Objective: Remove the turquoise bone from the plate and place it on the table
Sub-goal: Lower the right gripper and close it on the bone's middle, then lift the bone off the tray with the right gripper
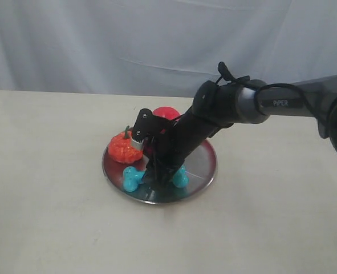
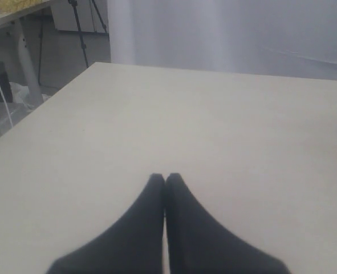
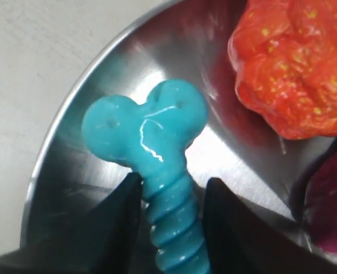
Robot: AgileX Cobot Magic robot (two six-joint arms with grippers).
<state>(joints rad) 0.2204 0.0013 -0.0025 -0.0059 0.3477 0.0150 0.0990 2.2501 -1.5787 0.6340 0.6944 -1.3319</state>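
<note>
Desk [image 1: 54, 228]: cream, plain; we see plate [image 1: 205, 171] mid-desk.
Turquoise bone [image 3: 157, 142]: we judge it light, rubbery, glossy-slick; grip ribbed shaft.
Right end effector [image 3: 171, 197]: fingers flank shaft; clamping unclear.
Left end effector [image 2: 165, 180]: together, empty.

Exterior view looks down across the table [image 1: 54, 228] toward a curtain. Left wrist view faces along bare tabletop. Right wrist view sits very close over the plate [image 3: 71, 131], shared with the exterior.

A broad, plain cream counter [image 1: 54, 171] carries a single round silver plate [image 1: 205, 165], which sits directly on it near the middle.
</note>
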